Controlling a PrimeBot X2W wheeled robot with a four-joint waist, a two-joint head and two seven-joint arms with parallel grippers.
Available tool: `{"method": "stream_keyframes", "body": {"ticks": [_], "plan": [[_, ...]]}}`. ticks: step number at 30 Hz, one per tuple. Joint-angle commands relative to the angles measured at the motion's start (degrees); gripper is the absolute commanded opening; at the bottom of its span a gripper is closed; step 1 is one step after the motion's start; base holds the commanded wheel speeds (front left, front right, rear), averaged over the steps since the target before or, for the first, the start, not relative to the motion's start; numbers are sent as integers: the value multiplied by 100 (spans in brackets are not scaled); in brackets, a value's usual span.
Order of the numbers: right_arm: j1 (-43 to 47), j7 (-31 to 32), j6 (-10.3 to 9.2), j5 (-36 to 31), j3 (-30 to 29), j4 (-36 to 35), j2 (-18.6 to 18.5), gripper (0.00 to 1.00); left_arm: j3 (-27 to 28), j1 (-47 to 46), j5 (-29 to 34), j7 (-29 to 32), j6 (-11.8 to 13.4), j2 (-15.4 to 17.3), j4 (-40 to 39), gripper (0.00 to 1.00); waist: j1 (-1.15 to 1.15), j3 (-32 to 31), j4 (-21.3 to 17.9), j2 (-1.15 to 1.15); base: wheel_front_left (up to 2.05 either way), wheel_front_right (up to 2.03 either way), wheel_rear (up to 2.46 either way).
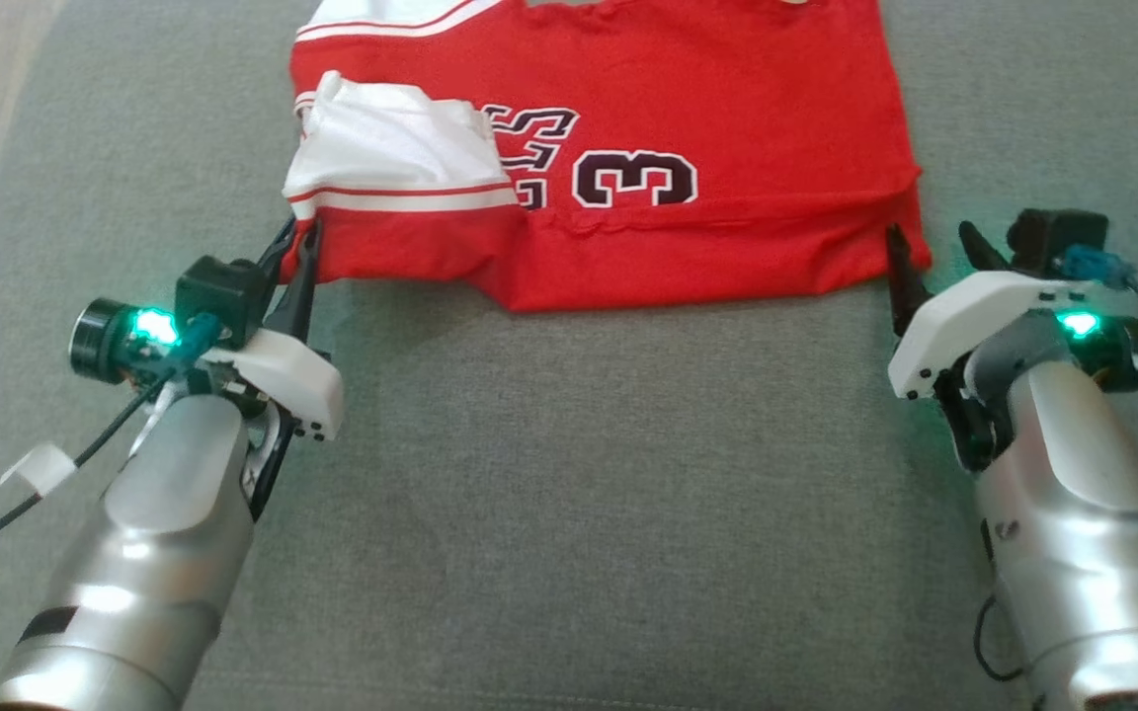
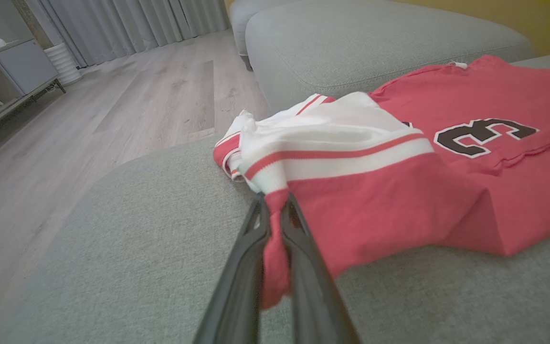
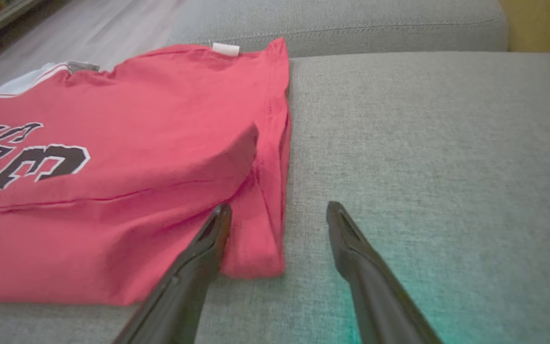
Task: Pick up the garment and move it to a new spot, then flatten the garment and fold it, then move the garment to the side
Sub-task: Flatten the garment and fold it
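Here, in the head view, the red garment (image 1: 727,128) is seen spread on the far half of the grey sofa cushion (image 1: 569,474), with a white-trimmed sleeve (image 1: 391,148) folded over at its left. The left hand (image 1: 297,247) is closed on the garment's near left corner. The right hand (image 1: 930,252) is spread wide just beside the near right corner.

In the left wrist view, red cloth is pinched between the shut fingers (image 2: 246,258), and a wooden floor (image 2: 112,124) is seen beyond the cushion.

In the right wrist view, one finger (image 3: 198,267) is seen at the garment's corner and the other over bare cushion; nothing is gripped.
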Motion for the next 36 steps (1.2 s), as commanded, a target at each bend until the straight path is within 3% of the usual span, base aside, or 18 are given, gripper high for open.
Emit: {"method": "stream_keyframes", "body": {"ticks": [1,7,8,9,25,36], "plan": [[-259,53,39,-120,97,9,37,100,122,-159,32,-66,34,155,-174,0,0,13,55,0,0,0,0],[-527,454,39,-693,229,583,37,100,72,-136,9,-70,27,109,-224,0,0,-3,151,0,0,0,0],[-544,521,39,-842,261,626,37,72,68,-132,5,-70,28,110,-226,0,0,-8,158,0,0,0,0],[-548,579,39,-950,285,656,37,0,63,-127,1,-70,29,111,-225,0,0,-15,164,0,0,0,0],[-318,362,39,-783,96,574,37,0,-11,37,-47,17,108,331,112,0,0,-364,-26,0,0,0,0],[582,533,39,-326,423,82,37,0,-331,763,2,254,-32,489,322,0,0,-1108,-257,0,0,0,0]]}}
